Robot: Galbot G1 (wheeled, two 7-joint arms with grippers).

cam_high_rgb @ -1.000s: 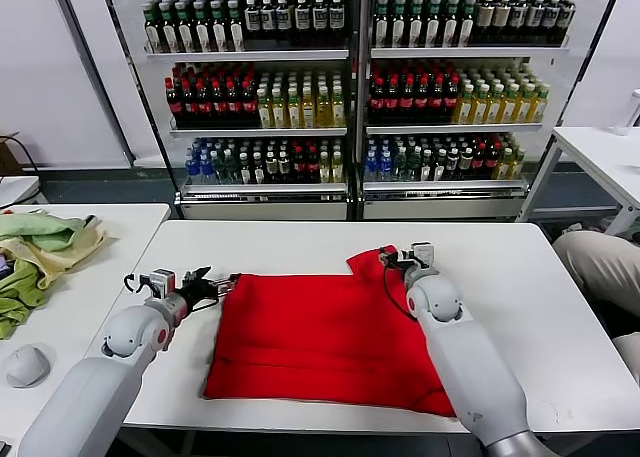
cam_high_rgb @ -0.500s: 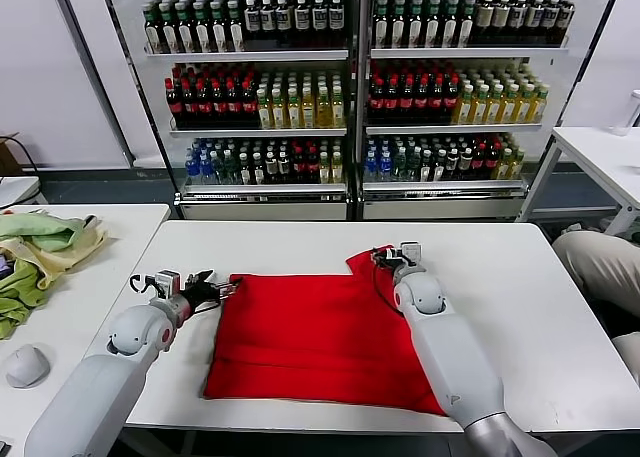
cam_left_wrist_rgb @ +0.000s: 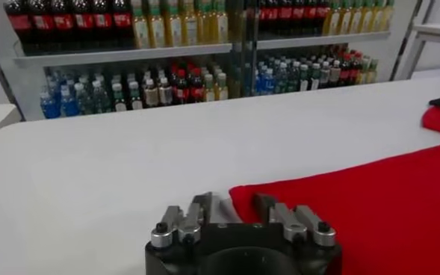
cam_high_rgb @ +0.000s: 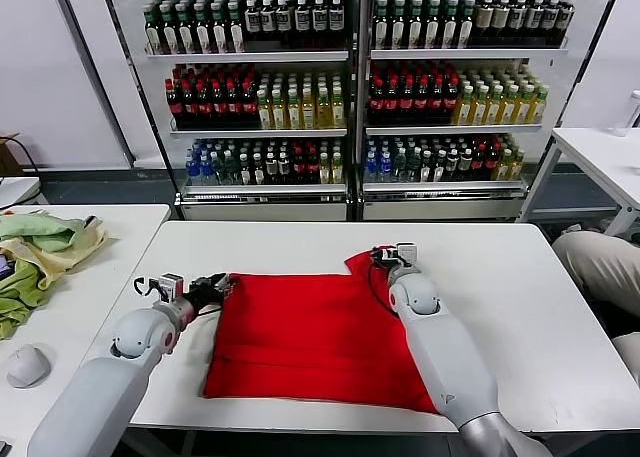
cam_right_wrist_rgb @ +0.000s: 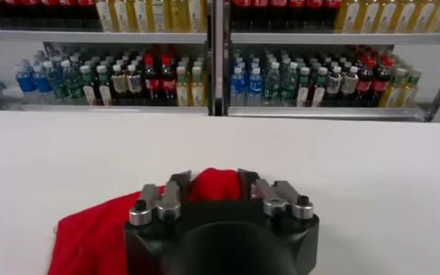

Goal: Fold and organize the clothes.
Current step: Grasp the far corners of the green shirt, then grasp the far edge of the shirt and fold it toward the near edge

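Red T-shirt [cam_high_rgb: 310, 337] lies flat at table [cam_high_rgb: 520, 287] centre. Left gripper [cam_high_rgb: 222, 286] at its 10 o'clock corner, fingers parted astride the edge. Right gripper [cam_high_rgb: 378, 259] is closing around the 1 o'clock sleeve.

Right hand [cam_right_wrist_rgb: 216, 185] closes around red T-shirt [cam_right_wrist_rgb: 93, 235] on table [cam_right_wrist_rgb: 369, 172].

A red T-shirt [cam_high_rgb: 315, 337] is spread flat on the white counter [cam_high_rgb: 290, 242], reaching almost to its near edge.
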